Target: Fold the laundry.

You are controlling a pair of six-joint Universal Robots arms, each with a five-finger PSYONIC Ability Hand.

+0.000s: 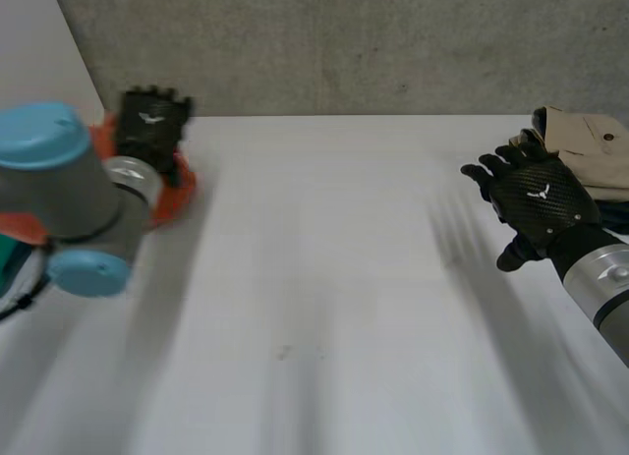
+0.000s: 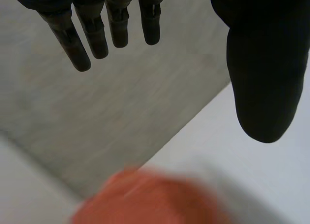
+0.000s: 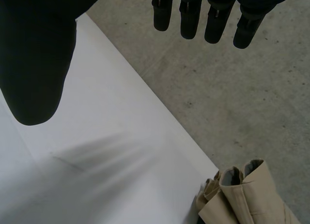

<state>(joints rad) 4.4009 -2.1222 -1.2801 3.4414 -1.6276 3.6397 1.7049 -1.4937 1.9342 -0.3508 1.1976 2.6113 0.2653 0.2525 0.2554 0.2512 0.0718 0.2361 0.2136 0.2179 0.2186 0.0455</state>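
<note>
Orange cloth [image 1: 185, 185] is lying at the far left corner of the surface [image 1: 324, 278]; beige garment [image 1: 590, 145] is sitting at the surface's far right edge. Left hand [image 1: 152, 121] is hovering over the orange cloth, fingers straight, holding nothing. Right hand [image 1: 539, 195] is hanging above the surface beside the beige garment, also wide and empty. Judging: fetching one piece. Best pinching an edge, then dragging it to the surface's middle.
</note>
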